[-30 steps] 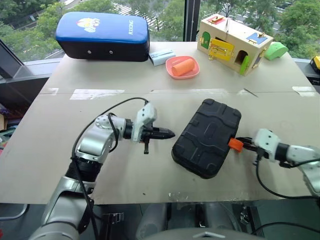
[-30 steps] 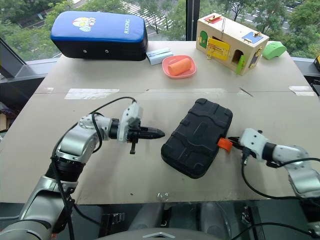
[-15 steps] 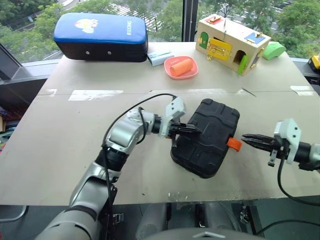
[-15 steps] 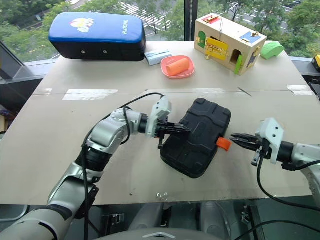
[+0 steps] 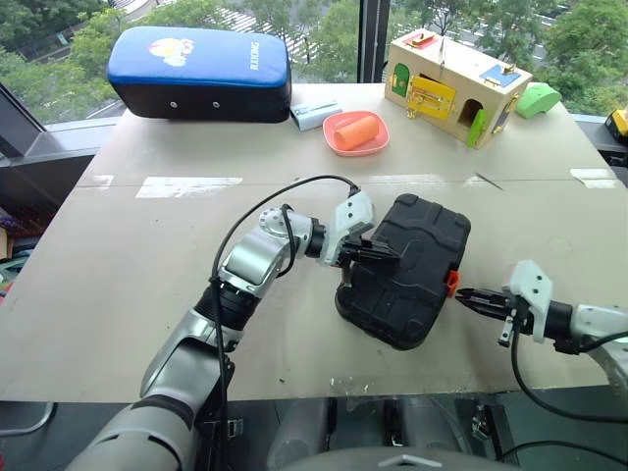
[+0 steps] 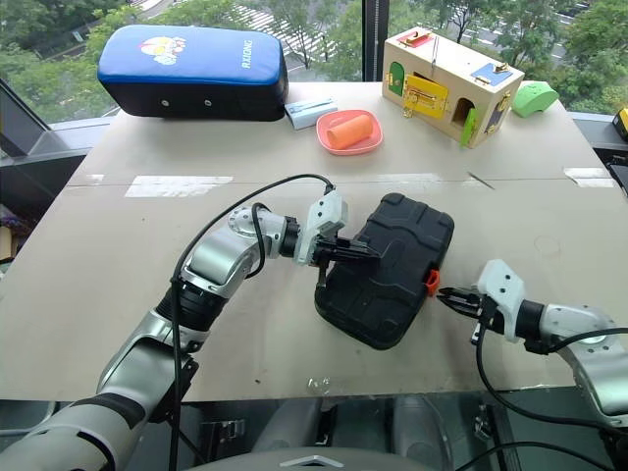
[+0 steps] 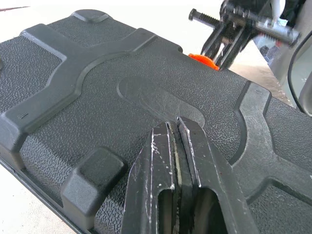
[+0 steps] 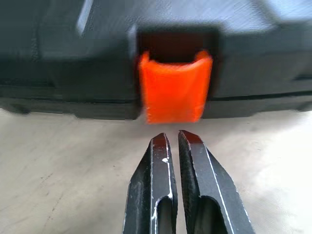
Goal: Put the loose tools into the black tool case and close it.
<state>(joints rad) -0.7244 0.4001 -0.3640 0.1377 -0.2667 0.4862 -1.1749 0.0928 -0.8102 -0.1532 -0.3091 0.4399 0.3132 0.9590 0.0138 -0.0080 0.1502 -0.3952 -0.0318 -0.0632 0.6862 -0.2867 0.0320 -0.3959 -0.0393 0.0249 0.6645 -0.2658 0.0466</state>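
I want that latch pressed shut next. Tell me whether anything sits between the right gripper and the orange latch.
Nothing visible does. The right gripper, jaws slightly open, points straight at the orange latch on the black tool case, with bare table between them. The left gripper rests on the lid.

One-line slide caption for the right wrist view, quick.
Right tool, fingers slightly parted, poised just short of the orange latch on the closed black tool case.
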